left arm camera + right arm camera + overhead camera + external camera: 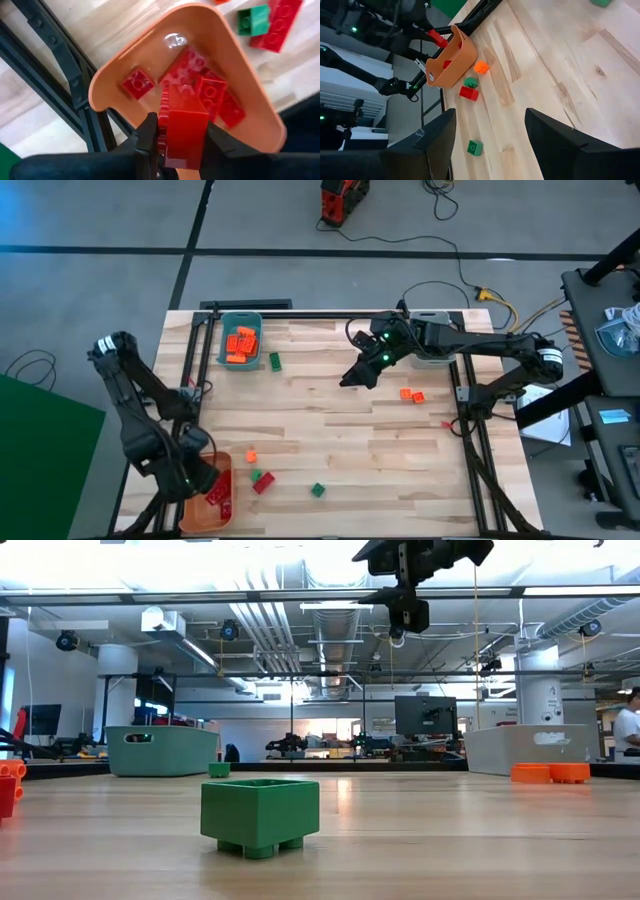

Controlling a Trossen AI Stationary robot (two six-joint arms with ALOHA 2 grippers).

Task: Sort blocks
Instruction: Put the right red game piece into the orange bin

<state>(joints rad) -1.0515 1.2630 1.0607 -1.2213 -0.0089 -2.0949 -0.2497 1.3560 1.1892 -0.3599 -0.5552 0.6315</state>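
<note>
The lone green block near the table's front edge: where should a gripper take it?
Judging by its pose, grip the green block across two opposite flat side walls, coming straight down from above. It sits flat, apart from other blocks, so fingers have room on either side.

light: bright, cast evenly from overhead | glare: seen on wooden table (450,830) | blur: near fingers softened

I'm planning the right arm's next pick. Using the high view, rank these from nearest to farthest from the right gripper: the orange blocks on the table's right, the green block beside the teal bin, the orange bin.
From the right gripper:
1. Orange blocks, just to its right.
2. Green block, beside the teal bin at the far left.
3. Orange bin, near-left corner, under the left gripper.
</note>
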